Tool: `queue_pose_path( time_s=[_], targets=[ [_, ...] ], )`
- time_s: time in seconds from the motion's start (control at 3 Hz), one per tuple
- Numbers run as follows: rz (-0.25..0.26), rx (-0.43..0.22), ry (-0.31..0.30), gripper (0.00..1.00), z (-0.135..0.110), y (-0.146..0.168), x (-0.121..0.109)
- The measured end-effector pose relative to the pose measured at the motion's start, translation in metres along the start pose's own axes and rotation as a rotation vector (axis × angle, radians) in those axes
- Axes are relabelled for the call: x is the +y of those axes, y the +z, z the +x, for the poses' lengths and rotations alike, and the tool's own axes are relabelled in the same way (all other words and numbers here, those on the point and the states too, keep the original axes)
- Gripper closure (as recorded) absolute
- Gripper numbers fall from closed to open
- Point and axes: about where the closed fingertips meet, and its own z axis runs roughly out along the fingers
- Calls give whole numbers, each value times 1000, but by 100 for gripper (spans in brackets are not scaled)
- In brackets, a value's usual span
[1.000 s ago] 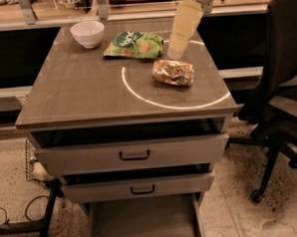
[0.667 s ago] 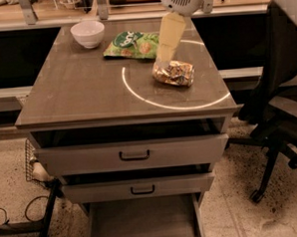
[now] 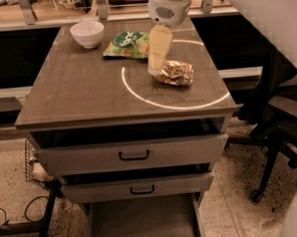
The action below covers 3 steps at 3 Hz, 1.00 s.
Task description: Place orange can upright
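The orange can (image 3: 176, 72) lies on its side on the right part of the table top (image 3: 82, 89), inside a bright ring of light. It is dented, with shiny orange-gold mottled sides. My gripper (image 3: 155, 66) comes down from the top of the camera view, cream-coloured under a white wrist housing (image 3: 169, 7). Its tip shows at the can's left end, touching it or still above it; I cannot tell which.
A flat green snack bag (image 3: 126, 44) lies behind the can, left of the gripper. A white bowl (image 3: 87, 33) stands at the back left. Three drawers (image 3: 133, 153) are below the top. An office chair (image 3: 281, 128) stands to the right.
The gripper has moved left and down; I cannot tell whether it touches the can or is still above it. The can, bag and bowl have not moved.
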Motion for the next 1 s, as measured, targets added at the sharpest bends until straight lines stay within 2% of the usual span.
queue_pose_path(
  time_s=[0.33,0.67,1.0],
  targets=[
    [21,9,9,0,-4,0,-4],
    [33,65,21,0,-3,12,-11],
    [23,144,42,0,8,35,-21]
  ],
)
